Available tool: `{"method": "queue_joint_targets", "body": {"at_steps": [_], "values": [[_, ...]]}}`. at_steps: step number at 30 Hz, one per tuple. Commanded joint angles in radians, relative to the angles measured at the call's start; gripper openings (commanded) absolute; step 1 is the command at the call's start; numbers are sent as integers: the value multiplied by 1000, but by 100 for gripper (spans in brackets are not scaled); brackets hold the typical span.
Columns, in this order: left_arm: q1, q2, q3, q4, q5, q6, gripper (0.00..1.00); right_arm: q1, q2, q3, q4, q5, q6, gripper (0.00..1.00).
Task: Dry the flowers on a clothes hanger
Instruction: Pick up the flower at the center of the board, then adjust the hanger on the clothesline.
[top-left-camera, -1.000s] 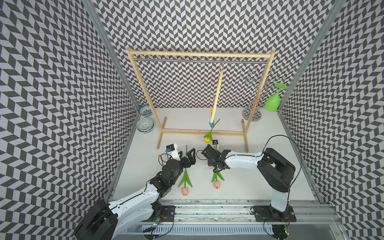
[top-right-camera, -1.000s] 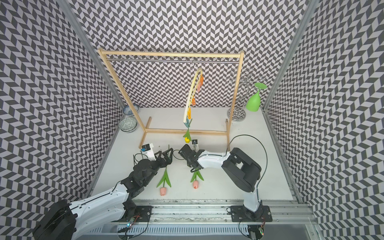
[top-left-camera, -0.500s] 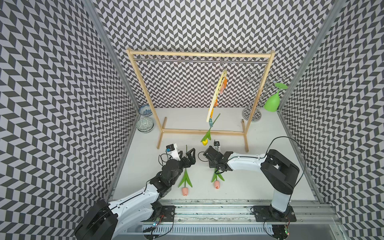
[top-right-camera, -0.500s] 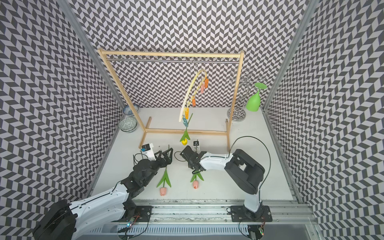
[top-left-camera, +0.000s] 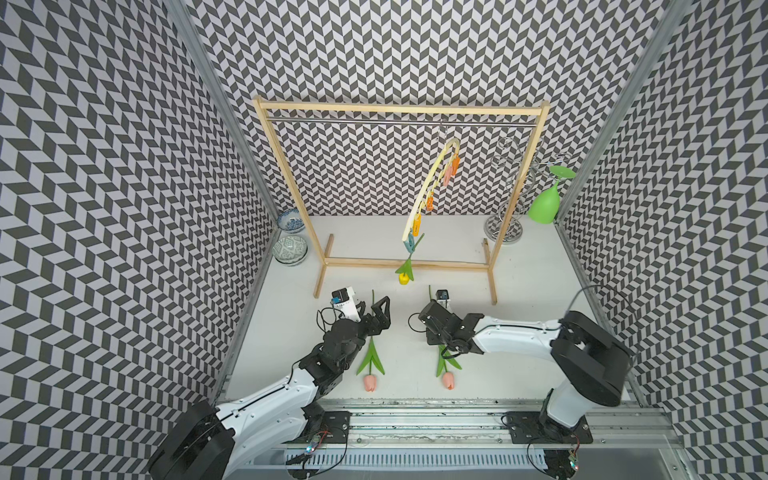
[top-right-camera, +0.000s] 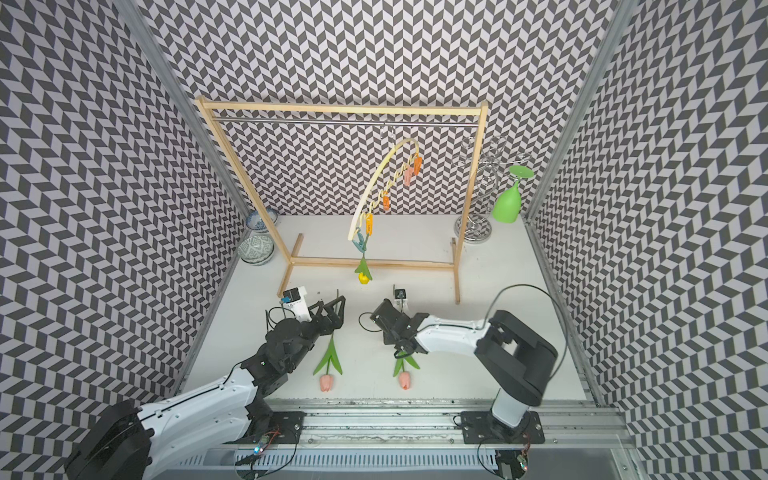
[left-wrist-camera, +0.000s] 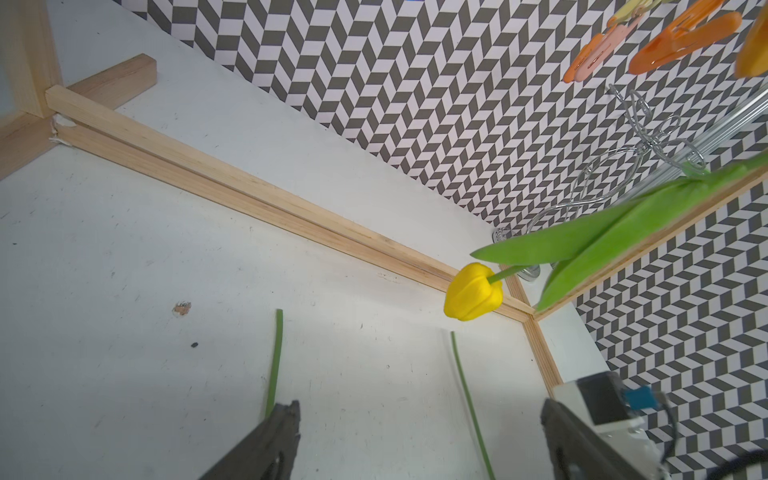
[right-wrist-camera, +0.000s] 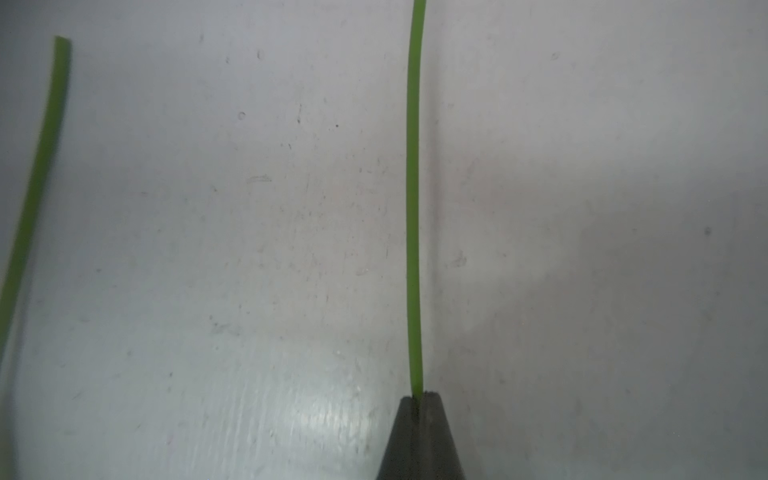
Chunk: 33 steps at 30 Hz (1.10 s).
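My right end effector (right-wrist-camera: 420, 403) is shut tight on the thin green stem of the right pink tulip (top-left-camera: 448, 379). In the wrist view the stem comes straight out from between the closed tips. That tulip lies on the worktop (top-left-camera: 540, 291) with its head toward the near edge and its stem running away to the far side, partly hidden under my right arm.

My left end effector (top-left-camera: 372, 309) stands wide open and holds nothing. It sits over the stem of the left pink tulip (top-left-camera: 370, 359), which lies flat, near and left of the right one, head also toward the near edge. In the wrist view the stem passes behind one finger (left-wrist-camera: 286, 419). I cannot tell whether they touch.

The yellow tulip (top-left-camera: 405, 270) hangs head down from the blue-green peg at the low end of the hanger (top-left-camera: 428, 189). Its head is just above the worktop, close to the rack's bottom bar. The hanger hooks on the rail of the wooden rack (top-left-camera: 399, 109) at the far side and is steeply tilted.
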<state>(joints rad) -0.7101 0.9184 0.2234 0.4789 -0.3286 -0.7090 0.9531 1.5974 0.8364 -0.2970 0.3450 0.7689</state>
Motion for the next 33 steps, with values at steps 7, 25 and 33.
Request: {"method": "queue_joint_targets", "body": {"at_steps": [7,25,33], "values": [[9,-12,-4,24,-3,40,94,-50,-435,-182,189,83,-37,0],[321,83,117,-23,326,-102,90,-66,-706,-346,596,-436,-196,0],[389,98,199,-63,379,-114,92,-54,-597,-327,769,-563,-148,0]]}}
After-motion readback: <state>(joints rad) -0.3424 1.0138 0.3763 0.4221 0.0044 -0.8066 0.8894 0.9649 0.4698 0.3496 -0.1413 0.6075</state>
